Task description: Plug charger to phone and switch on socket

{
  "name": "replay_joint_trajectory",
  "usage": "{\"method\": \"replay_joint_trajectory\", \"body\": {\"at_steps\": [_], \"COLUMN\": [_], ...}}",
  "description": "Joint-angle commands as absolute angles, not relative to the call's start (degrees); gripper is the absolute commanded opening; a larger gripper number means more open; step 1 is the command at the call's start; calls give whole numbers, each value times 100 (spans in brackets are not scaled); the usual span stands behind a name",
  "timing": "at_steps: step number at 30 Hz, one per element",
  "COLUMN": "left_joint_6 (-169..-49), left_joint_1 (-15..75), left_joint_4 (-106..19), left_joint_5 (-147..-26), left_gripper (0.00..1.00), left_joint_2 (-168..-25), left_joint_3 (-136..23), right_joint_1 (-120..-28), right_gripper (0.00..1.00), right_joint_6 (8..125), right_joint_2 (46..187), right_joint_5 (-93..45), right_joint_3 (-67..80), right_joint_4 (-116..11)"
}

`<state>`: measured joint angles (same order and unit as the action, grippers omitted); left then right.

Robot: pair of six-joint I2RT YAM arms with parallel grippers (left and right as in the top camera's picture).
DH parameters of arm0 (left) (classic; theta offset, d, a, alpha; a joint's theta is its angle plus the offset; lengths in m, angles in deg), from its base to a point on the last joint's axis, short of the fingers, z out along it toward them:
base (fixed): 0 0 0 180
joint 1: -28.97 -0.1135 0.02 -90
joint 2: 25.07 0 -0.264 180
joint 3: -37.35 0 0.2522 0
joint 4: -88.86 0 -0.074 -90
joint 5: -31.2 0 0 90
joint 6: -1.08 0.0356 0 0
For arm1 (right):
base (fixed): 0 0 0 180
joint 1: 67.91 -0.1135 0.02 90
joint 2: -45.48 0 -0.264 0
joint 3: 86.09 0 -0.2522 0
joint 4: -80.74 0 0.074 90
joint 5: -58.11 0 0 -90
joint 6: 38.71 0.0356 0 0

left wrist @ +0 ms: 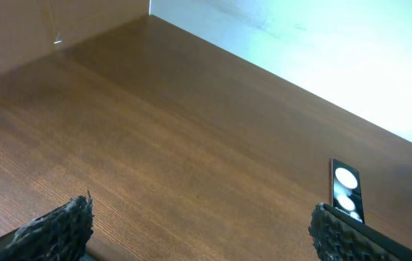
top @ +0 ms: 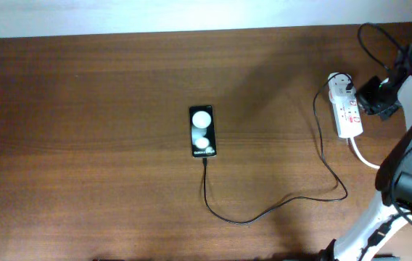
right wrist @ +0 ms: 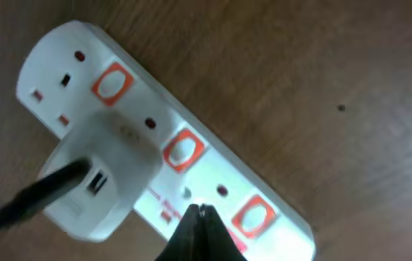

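The black phone (top: 202,131) lies mid-table with two white spots on its glass; it also shows in the left wrist view (left wrist: 347,190). The thin black charger cable (top: 264,212) runs from the phone's near end in a loop to the white adapter (top: 342,85), which sits in the white socket strip (top: 348,112). In the right wrist view the adapter (right wrist: 101,170) stands in the strip (right wrist: 213,181) among red-ringed switches (right wrist: 182,151). My right gripper (right wrist: 202,212) is shut, its tip just over the strip. My left gripper (left wrist: 199,232) is open over bare table, out of the overhead view.
The strip's thick white cord (top: 362,154) leads toward the right arm's base (top: 409,181). A black cable loops out from the right arm's own wrist at the far right. The table's far edge meets a pale wall (left wrist: 322,51).
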<state>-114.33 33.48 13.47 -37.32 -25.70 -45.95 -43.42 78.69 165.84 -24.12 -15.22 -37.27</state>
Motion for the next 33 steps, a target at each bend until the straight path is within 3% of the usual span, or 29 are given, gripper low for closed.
{"method": "replay_joint_trajectory", "body": {"at_steps": [1,10,19,26,33], "left_joint_6": [-11503,-11501,-11503,-11503,-11501], "left_joint_1": [3346,3346,3344,3344,3341], "left_joint_4": [1332,1334,1334,1334,1334], "left_joint_5": [-3693,-3693,-3693,-3693,-3693], "left_gripper": [99,99,99,99,99], "left_joint_2": [-2548,-2548,-2548,-2548,-2548], "left_joint_3": [-4621,-4619,-4621,-4619,-4619], "right_joint_1": [-4355,-4492,-4866,-4890,-4897], "right_gripper": [4,4,4,4,4], "right_joint_6": [7764,7768,7923,7917,7666], "right_joint_2": [16702,16778,16791,17187,17021], "right_joint_5": [-2265,-2276,-3487,-3098,-3675], "right_joint_3": [-1603,-1588,-1566,-1566,-1653], "right_joint_4": [-3931,-4368,-4300,-4449,-3723]}}
